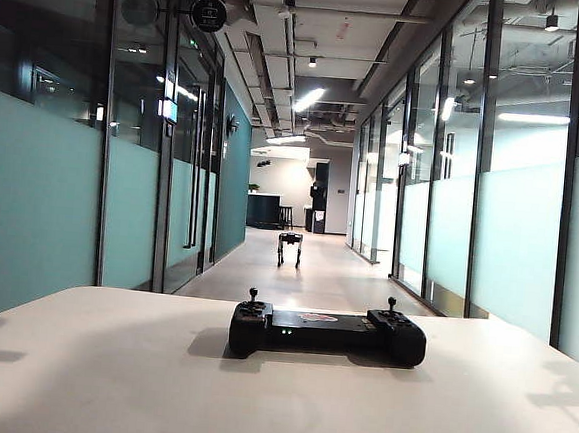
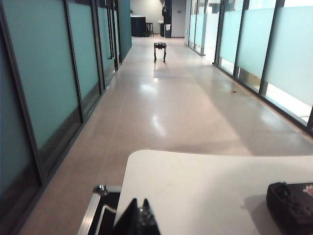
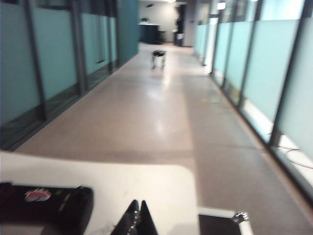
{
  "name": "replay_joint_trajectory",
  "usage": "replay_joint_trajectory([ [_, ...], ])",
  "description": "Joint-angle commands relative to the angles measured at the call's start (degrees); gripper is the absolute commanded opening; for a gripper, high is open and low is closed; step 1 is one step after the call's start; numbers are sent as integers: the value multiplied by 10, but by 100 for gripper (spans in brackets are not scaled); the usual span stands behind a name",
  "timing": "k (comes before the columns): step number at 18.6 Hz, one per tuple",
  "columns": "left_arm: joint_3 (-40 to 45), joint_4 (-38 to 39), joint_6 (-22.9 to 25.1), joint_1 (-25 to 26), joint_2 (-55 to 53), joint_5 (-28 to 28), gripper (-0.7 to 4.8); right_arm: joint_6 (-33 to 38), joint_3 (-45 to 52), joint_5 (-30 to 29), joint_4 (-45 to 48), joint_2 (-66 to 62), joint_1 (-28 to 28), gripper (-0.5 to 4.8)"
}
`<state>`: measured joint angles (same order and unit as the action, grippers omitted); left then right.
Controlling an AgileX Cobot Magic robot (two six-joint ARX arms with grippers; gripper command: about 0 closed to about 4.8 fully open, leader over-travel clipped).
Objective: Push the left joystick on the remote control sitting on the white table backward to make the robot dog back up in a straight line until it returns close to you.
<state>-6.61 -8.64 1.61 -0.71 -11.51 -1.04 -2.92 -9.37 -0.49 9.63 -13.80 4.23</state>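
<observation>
The black remote control [image 1: 328,332] lies across the middle of the white table [image 1: 107,373], two green lights on its near face. Its left joystick [image 1: 253,296] stands upright on the left end, a twin stick on the right end. The robot dog [image 1: 289,247] stands far down the corridor floor. Neither gripper shows in the exterior view. My left gripper [image 2: 140,199] is shut and empty over the table's left side, well clear of the remote control [image 2: 292,205]. My right gripper [image 3: 139,201] is shut and empty, to the right of the remote control [image 3: 46,204].
Frosted glass walls line both sides of the corridor [image 1: 315,274]. A dark counter [image 1: 263,210] stands at its far end. A metal frame rail [image 2: 93,210] runs beside the table's left edge, and a matching corner [image 3: 238,216] sits off its right edge.
</observation>
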Motion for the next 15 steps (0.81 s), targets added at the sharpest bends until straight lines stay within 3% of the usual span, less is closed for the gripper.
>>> replay_joint_trajectory([
  [1,-31,-24,-2,-7,-65,-7,-5,-1,-8,-14,57,-47,1,-2],
  [8,-71,-99,-2,-39,-229,-22,-5,-1,-8,-36,142,-153,5,-2],
  [15,-122,-150,-2,-67,-381,-49,-5,-1,-8,-11,207,-266,68,-2],
])
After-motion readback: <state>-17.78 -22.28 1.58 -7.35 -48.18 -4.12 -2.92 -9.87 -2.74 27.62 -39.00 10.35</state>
